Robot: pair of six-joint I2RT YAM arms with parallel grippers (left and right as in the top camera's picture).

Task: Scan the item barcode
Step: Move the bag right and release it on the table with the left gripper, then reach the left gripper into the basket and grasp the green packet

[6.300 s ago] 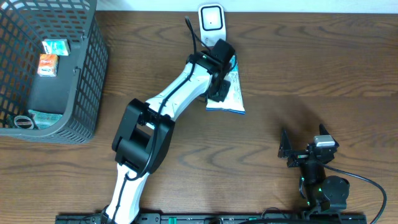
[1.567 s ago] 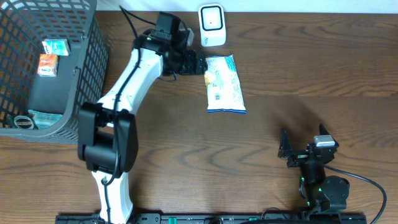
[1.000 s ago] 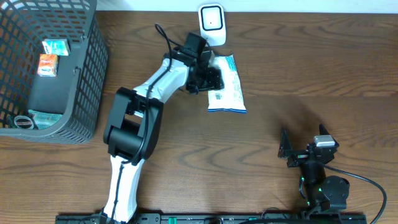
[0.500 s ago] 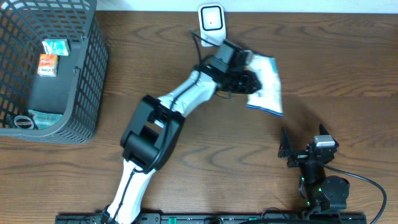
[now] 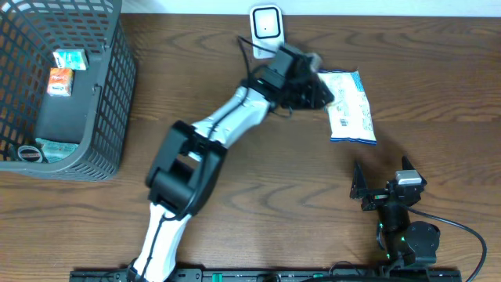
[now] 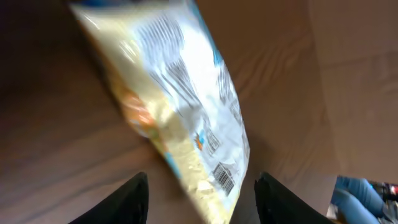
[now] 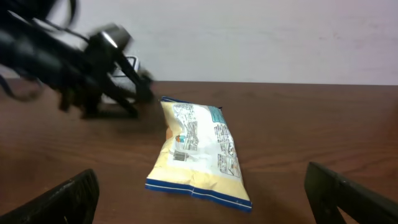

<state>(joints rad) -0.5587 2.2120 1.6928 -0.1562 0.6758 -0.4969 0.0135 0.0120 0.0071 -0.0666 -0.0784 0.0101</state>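
Since a moment ago the white and pale-yellow crinkly plastic snack bag (image 5: 350,106) has slid rightward over the brown wooden counter (image 5: 438,78). It is now farther from the white box-shaped barcode scanner (image 5: 266,30), and my arm has swung across with it. My left claw (image 5: 322,94) stands about half open at the bag's top left corner. In my wrist view the bag's near end lies in the gap with dark counter showing on either side, so I judge I grip nothing. The bag lies flat with its printed barcode (image 6: 225,176) facing up, off to the scanner's right. I reckon it light, puffy and soft, with slippery film and easily crushed contents. I would pinch the flat sealed seam at the top end, clear of the barcode. My right claw (image 5: 358,189) sits wide open and empty, near the bag's lower end.
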